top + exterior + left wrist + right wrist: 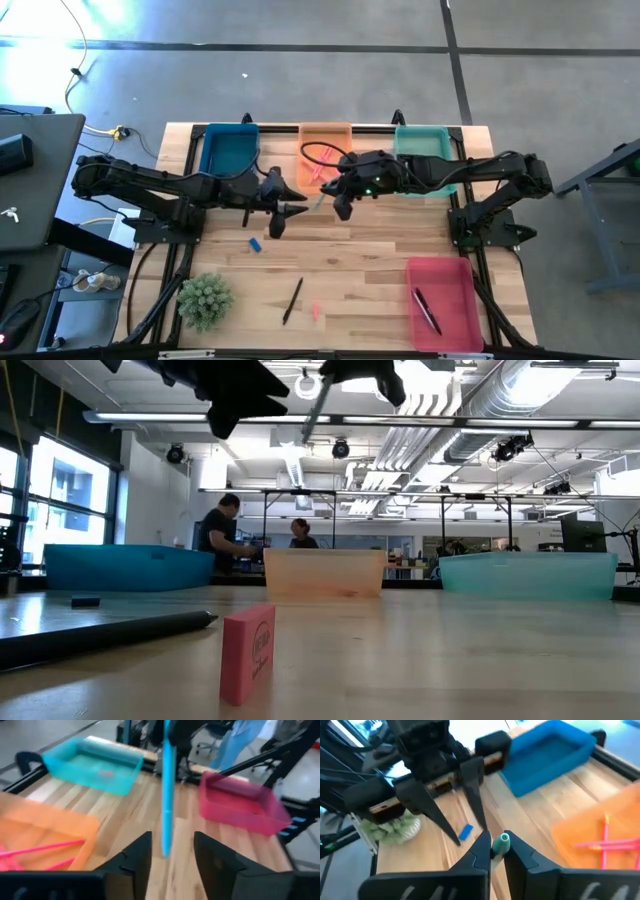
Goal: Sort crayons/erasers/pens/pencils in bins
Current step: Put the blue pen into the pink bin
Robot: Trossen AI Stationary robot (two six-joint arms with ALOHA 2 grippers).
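Above mid-table, right hand (498,851) clamps teal stick (167,790).

Both arms were matte black, chunky jointed segments with black cables trailing off the bases. Right arm (470,172) had a tiny green light near the wrist. Fingers (134,857) were flat, tapered black wedges.

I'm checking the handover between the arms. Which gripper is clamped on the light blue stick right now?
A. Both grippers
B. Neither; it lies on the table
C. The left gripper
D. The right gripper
D. The right gripper is shut on the light blue stick, its round end showing between the fingers, while the left gripper stands open with the stick hanging free beyond its fingertips.
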